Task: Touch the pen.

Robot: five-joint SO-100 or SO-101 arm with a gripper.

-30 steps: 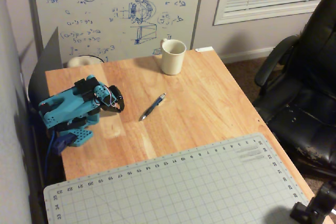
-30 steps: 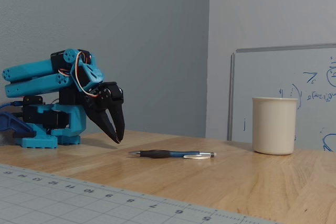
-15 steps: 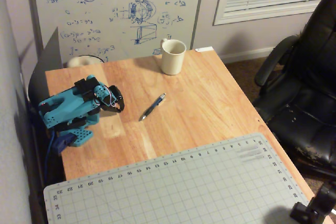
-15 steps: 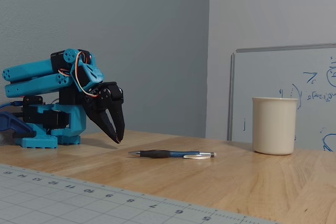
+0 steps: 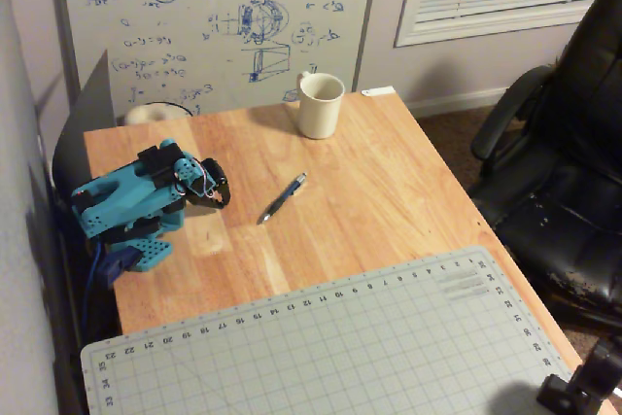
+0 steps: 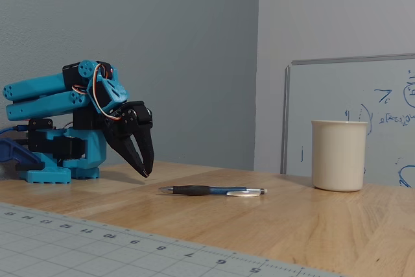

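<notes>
Fixed view | gripper near-closed (tips down) | pen apart, untouched

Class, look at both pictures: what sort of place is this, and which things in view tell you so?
Probably a home office or hobby workspace: a scribbled whiteboard leans on the wall, a black office chair stands beside the wooden table, and a cutting mat covers its near end.

Whiteboard cut by right edge — chair cropped too.
</notes>
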